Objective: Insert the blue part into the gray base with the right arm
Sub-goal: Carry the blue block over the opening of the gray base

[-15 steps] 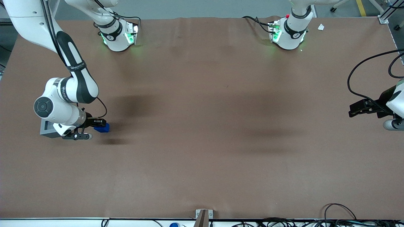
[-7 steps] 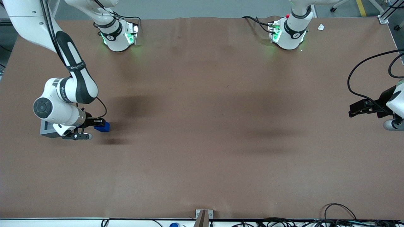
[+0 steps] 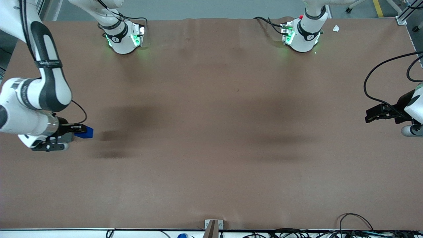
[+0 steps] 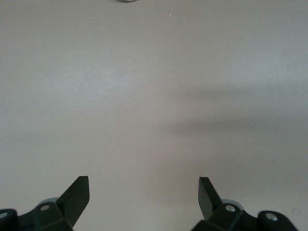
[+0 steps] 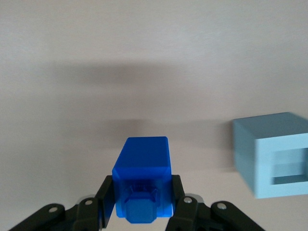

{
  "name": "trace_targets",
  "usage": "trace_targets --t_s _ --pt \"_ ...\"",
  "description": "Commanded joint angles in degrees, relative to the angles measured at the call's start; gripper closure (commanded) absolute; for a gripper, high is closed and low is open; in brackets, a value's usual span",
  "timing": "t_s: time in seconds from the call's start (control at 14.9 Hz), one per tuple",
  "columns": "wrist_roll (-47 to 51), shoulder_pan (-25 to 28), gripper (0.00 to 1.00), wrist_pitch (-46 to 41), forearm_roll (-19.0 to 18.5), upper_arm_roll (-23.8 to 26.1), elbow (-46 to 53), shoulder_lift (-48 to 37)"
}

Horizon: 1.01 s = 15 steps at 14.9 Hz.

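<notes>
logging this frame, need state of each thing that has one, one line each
blue part: clamped between the jaws, off the table, not in the base
gray base: on the table beside the held part, socket empty
gripper: at the working arm's end of the table, shut on the blue part

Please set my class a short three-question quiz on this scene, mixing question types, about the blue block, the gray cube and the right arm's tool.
1. True or false: the blue block already sits inside the gray cube.
2. The right arm's tool, at the working arm's end of the table, is:
A. open and holding nothing
B. shut on the blue block
C. shut on the gray cube
3. Fill in: the square socket in the gray cube is ____ at this moment.

Key
1. False: the block is in the tool, apart from the cube.
2. B
3. empty
</notes>
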Motion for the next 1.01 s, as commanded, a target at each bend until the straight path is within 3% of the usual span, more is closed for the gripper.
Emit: trace_targets --t_s 0.0,0.4,0.67,0.94 --pt "-6.4 -5.1 1.00 -1.3 -0.7 0.7 0.1 -1.5" --pt "-9.5 -9.7 1.00 -1.5 -1.1 0.7 1.3 -1.3" --pt "-13.9 -12.4 1.00 -1.5 -5.6 0.7 3.0 -0.4" --pt "-15.1 -13.3 1.00 -0.9 -5.8 0.7 3.0 0.9"
